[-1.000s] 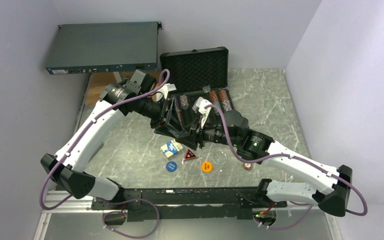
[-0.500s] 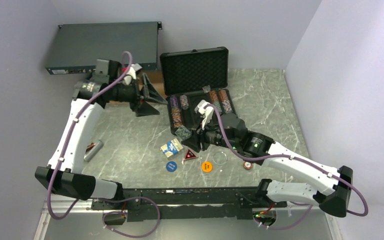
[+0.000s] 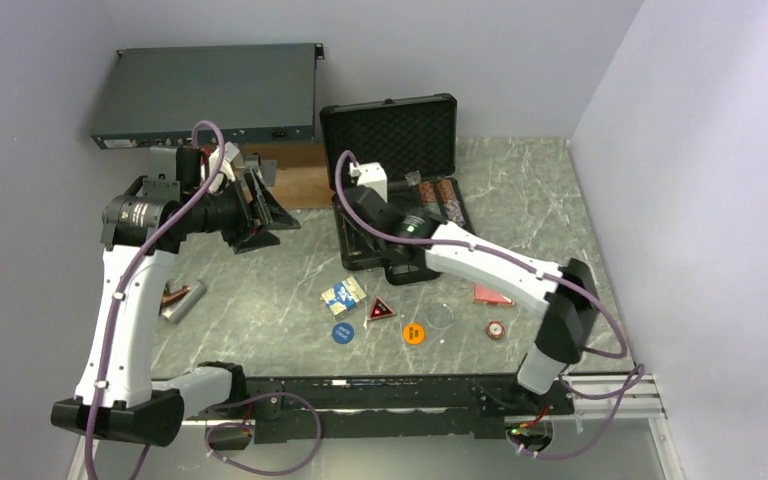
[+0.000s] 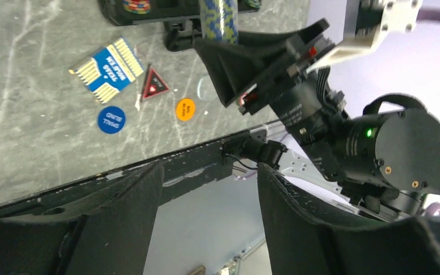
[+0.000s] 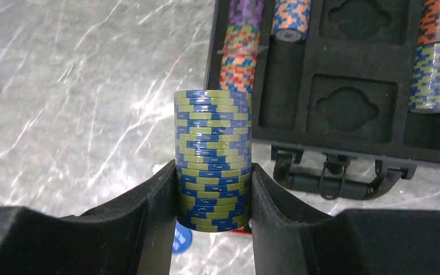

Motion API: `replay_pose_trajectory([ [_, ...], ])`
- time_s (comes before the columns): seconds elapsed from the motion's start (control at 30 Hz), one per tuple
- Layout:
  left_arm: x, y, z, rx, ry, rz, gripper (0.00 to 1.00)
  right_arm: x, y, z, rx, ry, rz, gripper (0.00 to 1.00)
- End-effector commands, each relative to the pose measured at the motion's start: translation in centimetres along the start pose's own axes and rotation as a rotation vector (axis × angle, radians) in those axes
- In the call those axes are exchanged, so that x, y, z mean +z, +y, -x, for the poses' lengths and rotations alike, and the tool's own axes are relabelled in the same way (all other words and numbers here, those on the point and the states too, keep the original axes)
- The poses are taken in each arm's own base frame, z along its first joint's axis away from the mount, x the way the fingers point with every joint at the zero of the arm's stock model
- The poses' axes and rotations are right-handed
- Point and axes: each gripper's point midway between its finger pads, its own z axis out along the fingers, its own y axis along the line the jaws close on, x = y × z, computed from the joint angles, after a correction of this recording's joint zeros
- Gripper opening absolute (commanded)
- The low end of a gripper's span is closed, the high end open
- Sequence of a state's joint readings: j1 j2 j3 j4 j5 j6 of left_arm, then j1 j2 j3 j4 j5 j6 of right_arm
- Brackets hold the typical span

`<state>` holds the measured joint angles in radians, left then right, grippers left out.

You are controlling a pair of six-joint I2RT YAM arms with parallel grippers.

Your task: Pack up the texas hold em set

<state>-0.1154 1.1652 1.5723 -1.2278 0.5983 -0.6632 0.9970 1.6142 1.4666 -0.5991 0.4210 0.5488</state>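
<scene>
The black poker case (image 3: 388, 104) stands open at the back centre, lid up, with striped chip rows (image 5: 435, 74) in its foam tray (image 5: 349, 63). My right gripper (image 5: 213, 169) is shut on an upright stack of blue-and-green chips (image 5: 213, 160), held high above the table, over the left part of the case's tray. It also shows in the top view (image 3: 362, 245). My left gripper (image 3: 278, 205) is open and empty, raised left of the case. On the table lie a blue card deck (image 3: 344, 293), red triangle (image 3: 379, 310), blue button (image 3: 342, 332) and orange button (image 3: 414, 333).
A grey electronics box (image 3: 210, 95) sits at the back left, with a brown board (image 3: 295, 183) beside the case. A metal cylinder (image 3: 185, 300) lies at the left. A clear disc (image 3: 441, 315), a red flat pack (image 3: 492, 295) and a single chip (image 3: 497, 329) lie at the right front.
My left gripper has left the case front and swung left and up, open. My right gripper has lowered the chip stack toward the case.
</scene>
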Motion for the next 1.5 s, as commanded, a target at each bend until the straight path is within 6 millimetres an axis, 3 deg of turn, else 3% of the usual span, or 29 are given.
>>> replay_pose_trajectory([
  [0.0, -1.0, 1.8, 0.4, 0.025, -0.086, 0.101, 0.68, 1.7, -1.4, 3.1, 0.065, -0.064, -0.145, 0.00],
  [0.07, -2.2, 3.6, 1.3, 0.016, -0.199, 0.211, 0.72, 3.4, -1.9, 2.6, 0.089, -0.035, -0.159, 0.00],
  [0.13, -4.3, 5.2, 1.8, -0.008, -0.343, 0.297, 0.96, 5.1, -2.8, 1.8, 0.104, 0.005, -0.173, 0.00],
  [0.17, -5.1, 5.6, 2.0, -0.016, -0.401, 0.317, 0.99, 5.7, -3.2, 1.4, 0.105, 0.021, -0.182, 0.00],
  [0.3, -7.2, 5.7, 2.4, 0.021, -0.533, 0.318, 1.00, 7.9, -4.6, -0.2, 0.087, 0.079, -0.196, 0.00],
  [0.53, -7.8, 4.2, 2.3, 0.126, -0.563, 0.235, 1.00, 11.3, -6.6, -2.3, 0.078, 0.137, -0.189, 0.00],
  [0.7, -7.6, 4.2, 2.2, 0.144, -0.559, 0.225, 0.99, 13.3, -6.4, -2.9, 0.050, 0.156, -0.140, 0.00],
  [1.13, -7.1, 4.1, 1.8, 0.151, -0.535, 0.207, 0.96, 16.1, -5.9, -2.4, 0.103, 0.179, -0.115, 0.00],
  [1.23, -6.9, 3.9, 1.9, 0.151, -0.527, 0.198, 0.95, 16.1, -5.9, -2.2, 0.125, 0.196, -0.091, 0.22],
  [1.33, -6.7, 3.8, 1.9, 0.150, -0.519, 0.192, 0.95, 15.4, -5.7, -1.5, 0.118, 0.189, -0.070, 0.51],
  [1.47, -6.3, 3.7, 1.9, 0.142, -0.502, 0.181, 0.93, 13.9, -5.8, -0.4, 0.111, 0.160, -0.058, 0.66],
])
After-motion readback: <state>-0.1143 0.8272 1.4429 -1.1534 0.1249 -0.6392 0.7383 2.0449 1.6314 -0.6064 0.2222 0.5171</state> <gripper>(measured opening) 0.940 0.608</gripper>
